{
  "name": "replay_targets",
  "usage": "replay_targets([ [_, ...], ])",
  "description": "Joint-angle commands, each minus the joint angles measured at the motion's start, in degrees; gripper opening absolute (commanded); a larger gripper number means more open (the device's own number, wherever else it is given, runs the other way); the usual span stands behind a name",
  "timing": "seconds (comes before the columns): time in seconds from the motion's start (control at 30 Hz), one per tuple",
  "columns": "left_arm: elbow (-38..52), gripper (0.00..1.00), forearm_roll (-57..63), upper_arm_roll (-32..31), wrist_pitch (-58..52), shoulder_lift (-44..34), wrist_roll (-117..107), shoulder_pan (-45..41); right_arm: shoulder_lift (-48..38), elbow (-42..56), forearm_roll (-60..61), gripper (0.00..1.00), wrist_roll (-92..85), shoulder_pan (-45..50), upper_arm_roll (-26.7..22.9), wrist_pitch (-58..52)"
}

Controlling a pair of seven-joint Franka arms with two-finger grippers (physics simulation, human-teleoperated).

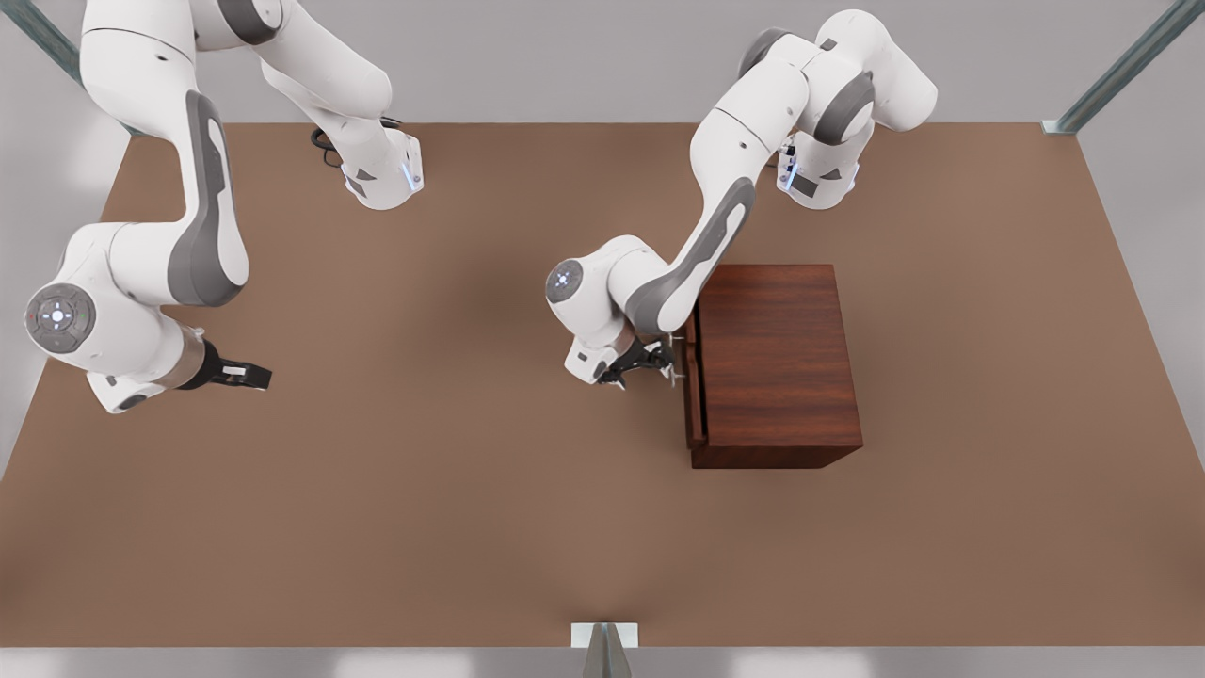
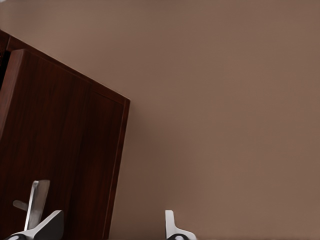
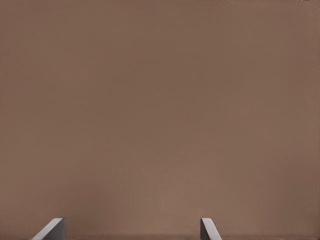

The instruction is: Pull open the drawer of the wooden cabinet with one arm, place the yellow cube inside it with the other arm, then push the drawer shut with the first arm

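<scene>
The drawer (image 1: 695, 395) sits in the cabinet (image 1: 774, 363) face toward the front view's left, only slightly out of the front. Its silver handle (image 1: 674, 356) lies outside the spread fingers of the left gripper (image 1: 648, 361), whose jaws are released, not clenched. The right gripper (image 1: 247, 375) hangs over bare surface (image 1: 452, 490), well apart, at the front view's left, jaws released, waiting.

Soft, even, diffuse light; faint blurred shadows under the arms on the table (image 1: 471, 527); no glare, mild softness throughout.
</scene>
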Motion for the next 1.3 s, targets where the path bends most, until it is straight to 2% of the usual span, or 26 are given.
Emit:
replay_targets([
  [0.0, 0.0, 1.0, 0.0, 0.2, -1.1, -0.1, 4.0, 0.0, 0.0, 0.0, -1.6, 1.0, 0.6, 0.0, 0.0, -0.8],
  [1.07, -2.6, 1.0, -1.4, 1.4, -1.7, -2.4, 4.3, -0.1, 0.2, 0.1, -1.7, 1.0, 1.0, 0.0, 0.1, -0.8],
  [1.27, -1.8, 1.0, -12.3, 2.2, 1.2, -5.8, 3.3, 0.4, 0.3, 0.1, -1.7, 1.0, 1.0, 0.0, 0.1, -0.8],
])
